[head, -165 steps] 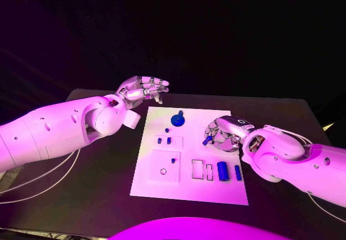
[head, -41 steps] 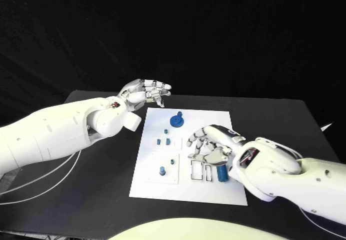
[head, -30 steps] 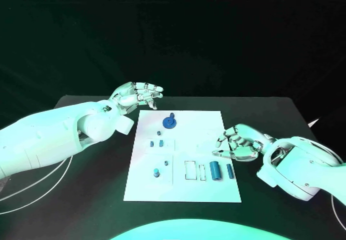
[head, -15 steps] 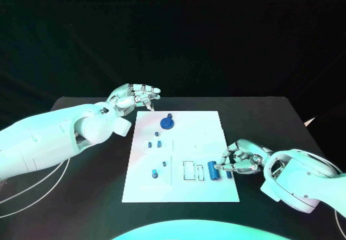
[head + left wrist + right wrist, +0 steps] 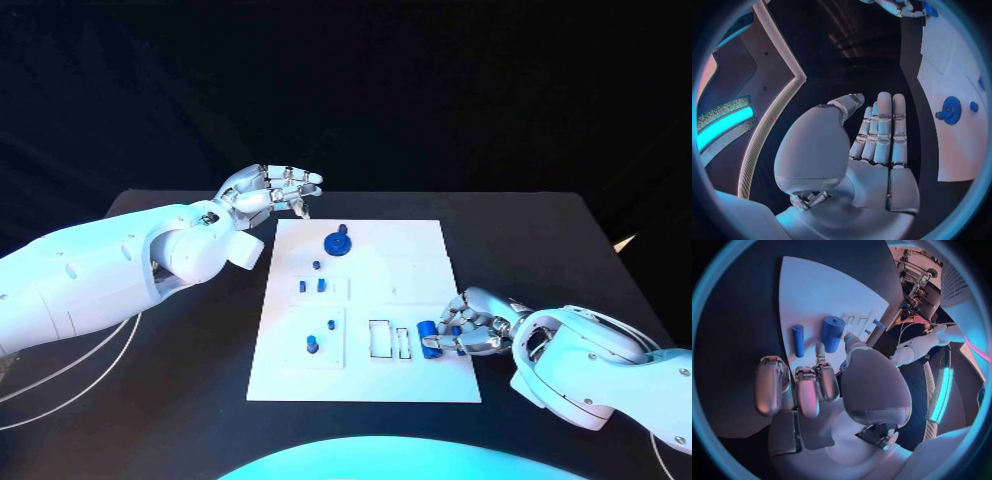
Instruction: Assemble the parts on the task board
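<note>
Blue cylinder (image 5: 832, 333) | right wrist: right robot hand (image 5: 811, 385) fingertips near, empty | left robot hand (image 5: 271, 188) curled, empty

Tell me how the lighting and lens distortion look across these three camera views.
Head view: bluish light on the task board and arms, black background, little bending. Left wrist view: fisheye circle, dim, with a bright cyan strip beside the left hand. Right wrist view: the board's edges curve strongly around the right hand.

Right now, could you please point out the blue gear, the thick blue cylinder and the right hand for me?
blue gear (image 5: 338, 244): head view, on its round face.
thick blue cylinder (image 5: 832, 332): right wrist view, middle of its side.
right hand (image 5: 469, 327): head view, on its knuckles beside the cylinder.
</note>
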Robot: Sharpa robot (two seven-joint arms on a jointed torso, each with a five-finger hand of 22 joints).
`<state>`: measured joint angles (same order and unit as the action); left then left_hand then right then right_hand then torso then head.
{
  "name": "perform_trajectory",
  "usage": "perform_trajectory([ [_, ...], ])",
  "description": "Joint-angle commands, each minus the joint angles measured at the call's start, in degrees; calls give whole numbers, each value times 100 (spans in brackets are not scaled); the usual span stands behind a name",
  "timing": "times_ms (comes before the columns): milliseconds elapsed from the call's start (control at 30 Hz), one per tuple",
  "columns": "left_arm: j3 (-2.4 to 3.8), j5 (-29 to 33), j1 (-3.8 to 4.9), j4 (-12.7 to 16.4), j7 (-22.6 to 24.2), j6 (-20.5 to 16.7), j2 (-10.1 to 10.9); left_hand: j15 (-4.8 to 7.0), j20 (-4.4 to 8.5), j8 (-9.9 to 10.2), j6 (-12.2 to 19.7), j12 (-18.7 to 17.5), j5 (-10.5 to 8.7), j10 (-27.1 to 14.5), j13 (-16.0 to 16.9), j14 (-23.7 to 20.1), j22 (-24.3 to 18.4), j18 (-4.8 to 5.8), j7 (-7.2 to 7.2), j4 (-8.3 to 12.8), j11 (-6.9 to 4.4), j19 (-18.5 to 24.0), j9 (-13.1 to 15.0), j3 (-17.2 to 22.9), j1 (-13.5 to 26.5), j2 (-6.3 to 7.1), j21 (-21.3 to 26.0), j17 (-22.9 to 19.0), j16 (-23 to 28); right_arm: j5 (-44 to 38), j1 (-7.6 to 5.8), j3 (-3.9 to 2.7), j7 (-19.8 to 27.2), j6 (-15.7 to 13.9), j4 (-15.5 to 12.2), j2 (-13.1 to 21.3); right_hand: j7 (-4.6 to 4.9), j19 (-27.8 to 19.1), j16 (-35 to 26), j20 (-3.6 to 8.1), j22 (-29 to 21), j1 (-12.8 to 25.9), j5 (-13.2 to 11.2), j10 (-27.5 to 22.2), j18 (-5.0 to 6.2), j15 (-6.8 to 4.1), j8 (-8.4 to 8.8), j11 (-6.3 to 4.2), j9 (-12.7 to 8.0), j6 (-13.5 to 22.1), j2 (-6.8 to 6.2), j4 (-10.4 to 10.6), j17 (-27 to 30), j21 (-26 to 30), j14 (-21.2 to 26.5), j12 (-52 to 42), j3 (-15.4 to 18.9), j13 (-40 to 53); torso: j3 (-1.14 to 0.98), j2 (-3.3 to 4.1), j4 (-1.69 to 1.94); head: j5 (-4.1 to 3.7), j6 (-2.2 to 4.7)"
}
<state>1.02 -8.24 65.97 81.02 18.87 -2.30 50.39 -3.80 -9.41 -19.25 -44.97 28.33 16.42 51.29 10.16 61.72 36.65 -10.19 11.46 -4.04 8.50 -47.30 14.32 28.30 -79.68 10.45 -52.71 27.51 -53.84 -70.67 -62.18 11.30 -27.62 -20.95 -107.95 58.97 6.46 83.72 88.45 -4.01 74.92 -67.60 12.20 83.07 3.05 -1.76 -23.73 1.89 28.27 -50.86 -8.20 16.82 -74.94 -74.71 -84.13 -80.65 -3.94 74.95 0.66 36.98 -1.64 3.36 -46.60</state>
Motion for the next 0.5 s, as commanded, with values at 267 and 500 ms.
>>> perform_trajectory([
  [267,3,17,1,22,47,89,18,-16,-9,13,60,-14,-38,-43,-11,-30,-14,-29,136,-12,9,-38,-12,-52,-49,0,34,-7,40,-465,88,1,-310,267,160,-217,-12,260,20,8,1169,59,-138,1,-48,-27,34,-2,-3,-51,50,-10,-1119,6,-510,12,174,508,-5,-3,-5,12,-24],
  [500,2,18,1,24,38,102,26,-16,-9,13,60,-14,-38,-43,-11,-30,-14,-29,136,-12,9,-38,-12,-52,-49,0,34,-7,40,-561,130,1,-421,358,284,-343,-37,257,25,14,1173,-296,63,15,-50,-42,24,-24,10,-140,201,-43,-1130,-28,-510,7,219,551,-4,-4,-1,15,-23],
])
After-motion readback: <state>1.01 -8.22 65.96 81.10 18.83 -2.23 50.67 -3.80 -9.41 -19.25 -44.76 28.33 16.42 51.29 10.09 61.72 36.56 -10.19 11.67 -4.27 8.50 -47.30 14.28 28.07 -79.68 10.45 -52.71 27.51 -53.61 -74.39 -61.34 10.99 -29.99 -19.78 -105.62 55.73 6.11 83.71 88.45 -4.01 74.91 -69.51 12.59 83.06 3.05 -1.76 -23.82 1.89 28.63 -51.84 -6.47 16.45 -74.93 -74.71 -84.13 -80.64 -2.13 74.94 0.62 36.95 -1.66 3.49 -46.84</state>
